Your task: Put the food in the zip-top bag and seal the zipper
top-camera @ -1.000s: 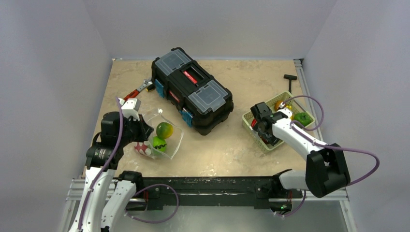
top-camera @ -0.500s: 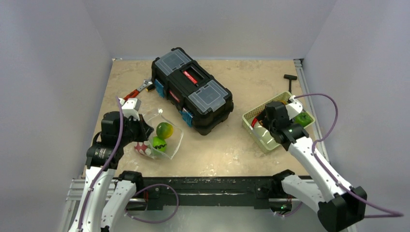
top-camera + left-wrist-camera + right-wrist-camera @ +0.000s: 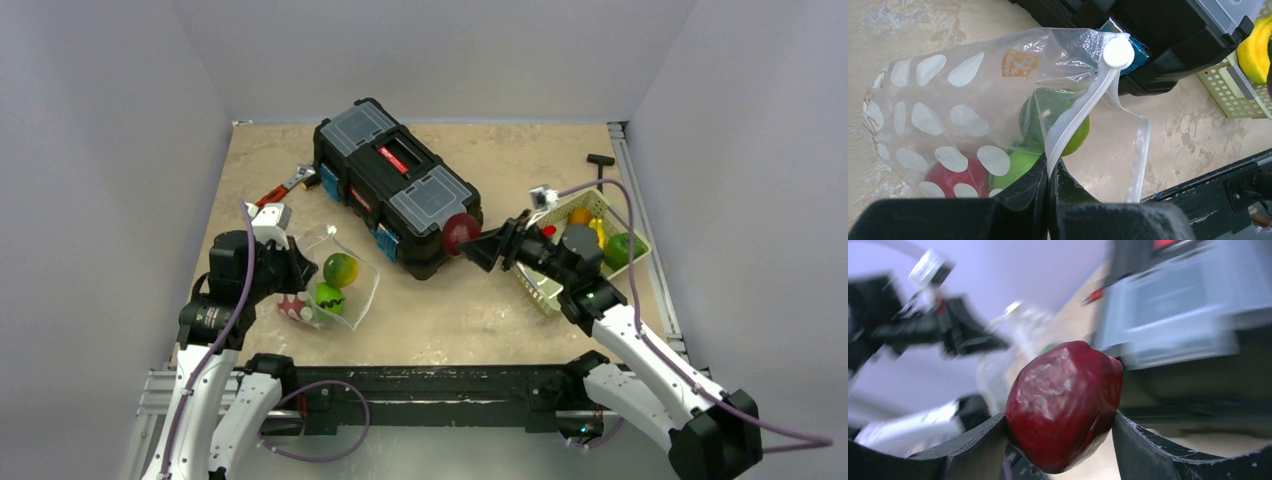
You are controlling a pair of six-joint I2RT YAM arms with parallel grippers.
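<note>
The zip-top bag point(image 3: 345, 285) lies at the left, clear with white dots point(image 3: 948, 115), its mouth held up and open. My left gripper point(image 3: 290, 270) is shut on the zipper point(image 3: 1083, 107) strip at the bag's mouth edge, pinched flat between the jaws point(image 3: 1050, 167). Inside the bag sit a yellow-green fruit point(image 3: 340, 268), a green one point(image 3: 329, 296) and a red one point(image 3: 960, 175). My right gripper point(image 3: 472, 240) hangs in the air in front of the toolbox, shut on a dark red fruit point(image 3: 1064, 405), also seen from above point(image 3: 461, 232).
A black toolbox point(image 3: 395, 185) stands at the centre back, between the bag and the pale green basket point(image 3: 540, 288). The basket holds yellow-orange food point(image 3: 582, 216) and a green piece point(image 3: 627, 246). A red-handled wrench point(image 3: 280, 190) lies behind the bag; a black T-tool point(image 3: 600, 165) lies far right.
My right gripper has risen out of the basket with the dark red fruit and swung left to the toolbox's front corner. The left gripper and bag have stayed still.
</note>
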